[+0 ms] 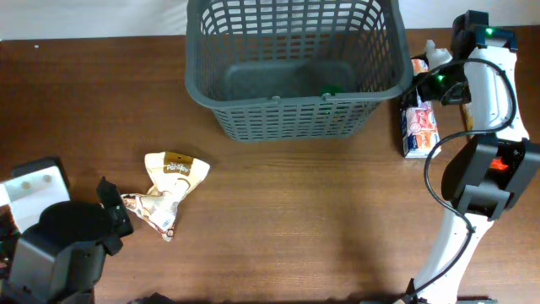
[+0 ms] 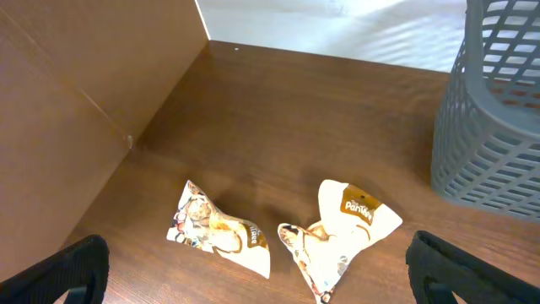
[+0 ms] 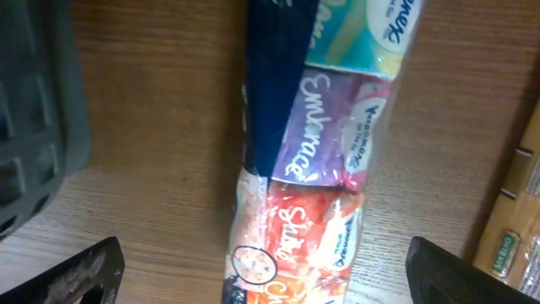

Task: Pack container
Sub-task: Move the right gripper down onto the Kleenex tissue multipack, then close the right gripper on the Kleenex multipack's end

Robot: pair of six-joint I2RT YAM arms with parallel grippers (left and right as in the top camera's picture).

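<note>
The container [image 1: 291,100], a large dark grey lattice basket, stands at the back middle of the table; a small green thing [image 1: 331,89] shows inside it. Two crumpled cream and brown snack packets [image 1: 175,173] [image 1: 150,211] lie front left. My left gripper [image 1: 114,215] hovers just left of them, open, and the left wrist view shows both packets [image 2: 221,232] [image 2: 342,232] ahead of its empty gripper [image 2: 266,279]. My right gripper [image 1: 434,84] stands open over a multi-coloured tissue pack [image 1: 419,127] right of the basket. The right wrist view shows the pack [image 3: 316,169] between the gripper's [image 3: 278,274] wide-spread fingers, untouched.
The far end of the tissue pack is orange. A tan box with a green label [image 3: 515,211] lies to its right. The basket wall [image 3: 34,110] is close on its left. A white part of my left arm shows at the left edge.
</note>
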